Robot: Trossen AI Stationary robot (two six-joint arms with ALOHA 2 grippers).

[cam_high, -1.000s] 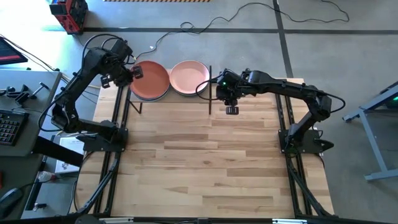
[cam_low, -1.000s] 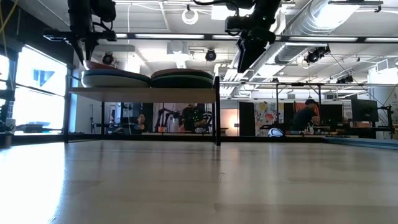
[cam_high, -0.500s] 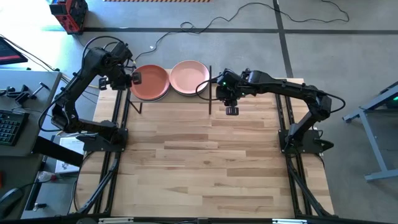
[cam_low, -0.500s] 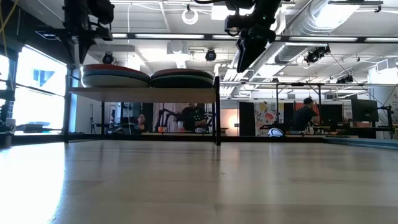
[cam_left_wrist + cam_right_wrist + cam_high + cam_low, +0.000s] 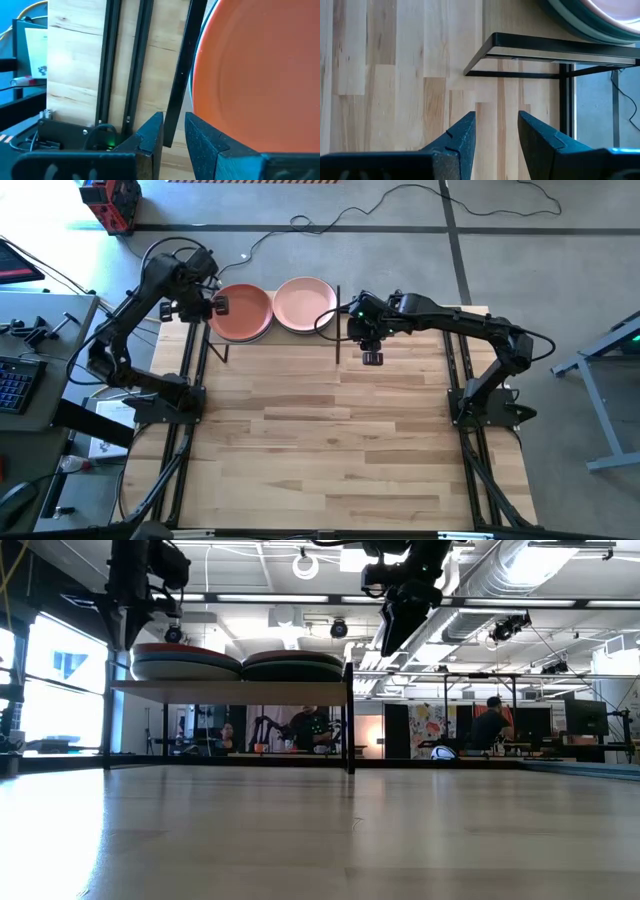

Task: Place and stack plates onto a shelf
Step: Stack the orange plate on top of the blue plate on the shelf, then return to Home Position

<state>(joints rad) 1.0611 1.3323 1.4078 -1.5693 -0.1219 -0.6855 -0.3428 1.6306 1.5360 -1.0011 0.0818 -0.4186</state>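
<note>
Two stacks of plates sit on the shelf point(image 5: 230, 686) at the table's far edge. The left stack point(image 5: 185, 662) is topped by the terracotta plate point(image 5: 243, 312), the right stack point(image 5: 295, 665) by the pink plate point(image 5: 305, 304). My left gripper point(image 5: 218, 305) hovers just off the terracotta plate's point(image 5: 260, 75) left rim, narrowly open; the plate lies beside one finger and a black shelf bar shows through the gap below. My right gripper point(image 5: 372, 358) hangs open in the air to the right of the shelf, pointing down over bare tabletop point(image 5: 496, 135).
The shelf's black uprights point(image 5: 338, 330) stand at its right end, between the pink plate and my right arm. The plank tabletop point(image 5: 330, 440) stretches toward the near edge. Beyond the table, people sit at desks point(image 5: 490, 725) in the room.
The terracotta plate's left rim was tipped up under my left gripper; it has come down and the plate now lies level on the left stack. My left gripper has stayed about where it was, by the rim. My right arm has kept still.
</note>
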